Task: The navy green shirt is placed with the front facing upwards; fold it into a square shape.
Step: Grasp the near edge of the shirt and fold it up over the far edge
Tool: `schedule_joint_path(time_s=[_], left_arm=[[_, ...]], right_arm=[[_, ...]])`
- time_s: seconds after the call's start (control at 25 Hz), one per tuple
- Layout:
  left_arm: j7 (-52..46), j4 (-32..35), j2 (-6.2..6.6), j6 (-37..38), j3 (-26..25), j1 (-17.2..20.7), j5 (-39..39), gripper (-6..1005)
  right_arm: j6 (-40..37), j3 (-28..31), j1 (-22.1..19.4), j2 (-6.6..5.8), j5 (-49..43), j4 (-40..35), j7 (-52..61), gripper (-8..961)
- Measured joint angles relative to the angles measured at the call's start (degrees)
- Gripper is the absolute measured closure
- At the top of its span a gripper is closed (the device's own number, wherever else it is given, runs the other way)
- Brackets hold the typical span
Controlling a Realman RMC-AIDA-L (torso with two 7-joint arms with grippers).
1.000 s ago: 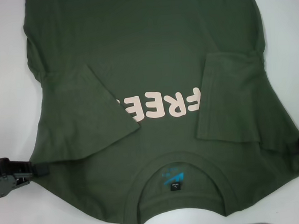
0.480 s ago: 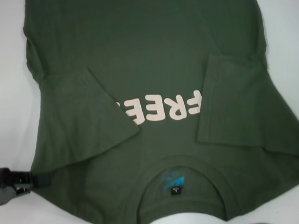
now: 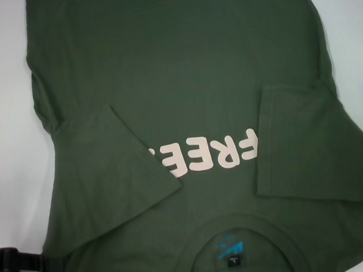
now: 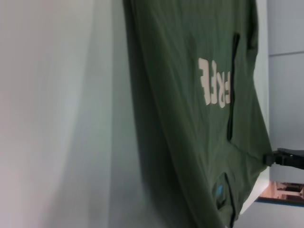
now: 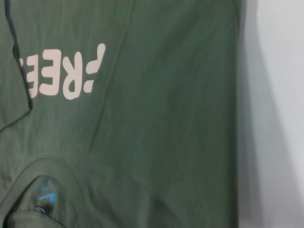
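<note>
At the lower left of the head view, the left gripper point(image 3: 44, 268) is clamped on the shoulder edge of the navy green shirt point(image 3: 183, 73). The shirt lies front-up across the white table point(image 3: 6, 123), both sleeves folded inward over its pink "FREE!" lettering point(image 3: 205, 158), collar nearest the robot. The right gripper point(image 4: 271, 157) pinches the opposite shoulder edge, seen only from the left wrist camera.
</note>
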Motion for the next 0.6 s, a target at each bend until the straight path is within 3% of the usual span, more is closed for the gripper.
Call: schedule_joint_path(time_s=[0.36, 0.44, 0.6], left_arm=[[2.58, -0.34, 0.53, 3.23, -0.93, -1.13, -2.50, 882], [2.37, -2.56, 1.91, 2.65, -2.74, -3.97, -6.50, 882], [1.10, -6.42, 2.74, -2.76, -6.15, -8.58, -7.23, 880]], right_arm=[[-3.49, 4.83, 1.48, -0.18, 4.68, 0.74, -4.84, 919], [-2.84, 6.81, 2.97, -1.16, 9.12, 2.65, -5.09, 919], [0.86, 7.81, 5.37, -1.76, 11.93, 6.86, -5.26, 918]])
